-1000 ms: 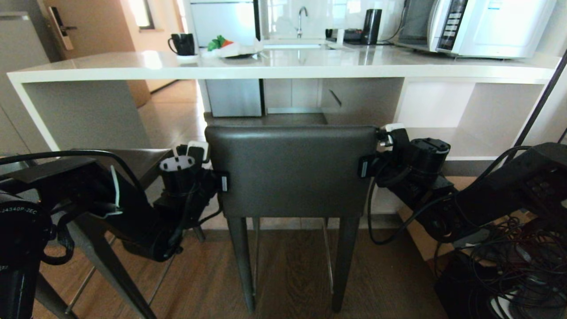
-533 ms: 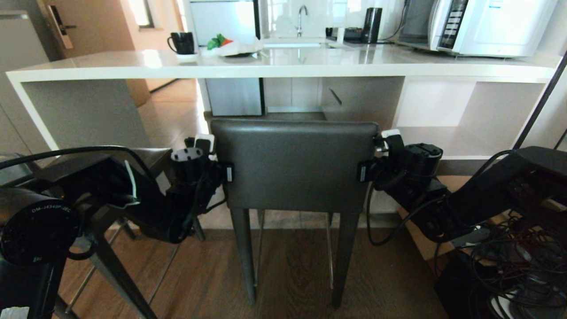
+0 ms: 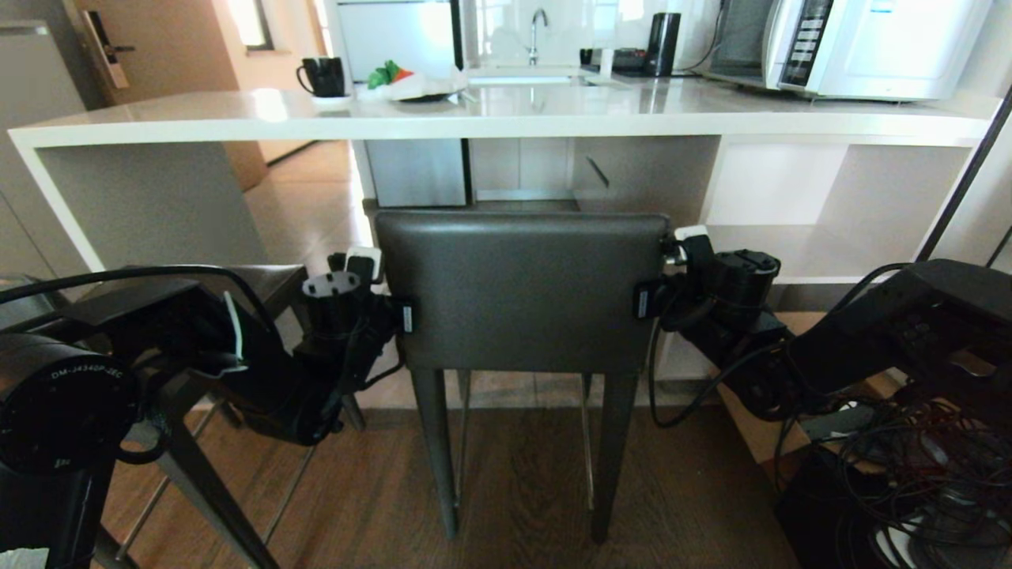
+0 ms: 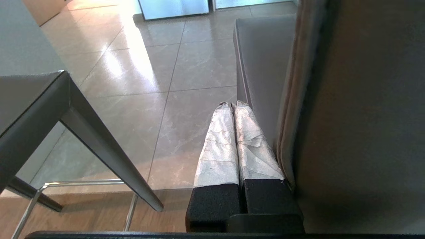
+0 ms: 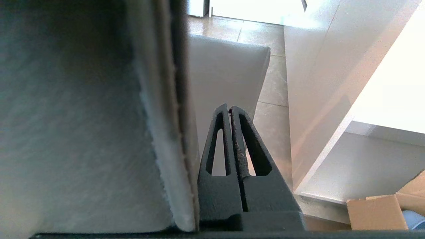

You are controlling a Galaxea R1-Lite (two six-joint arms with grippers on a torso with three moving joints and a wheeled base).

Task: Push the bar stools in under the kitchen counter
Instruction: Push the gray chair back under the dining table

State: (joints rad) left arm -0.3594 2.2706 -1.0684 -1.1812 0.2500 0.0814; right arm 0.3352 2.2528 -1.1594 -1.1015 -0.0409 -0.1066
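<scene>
Bracing the middle bar stool (image 3: 522,292) by its backrest, left tool (image 4: 232,106) and right tool (image 5: 230,111) sit fully closed, gripping nothing, flat against its side edges. Stool stands just short of the tabletop (image 3: 490,118). Uneven push could twist it, or the tools slip off. Second stool (image 3: 261,280), left of the first, is mostly hidden by the arm; seat front visible.

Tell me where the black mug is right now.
In the head view, the black mug stands on the kitchen counter toward its left end, just left of a plate with green and red food.
</scene>
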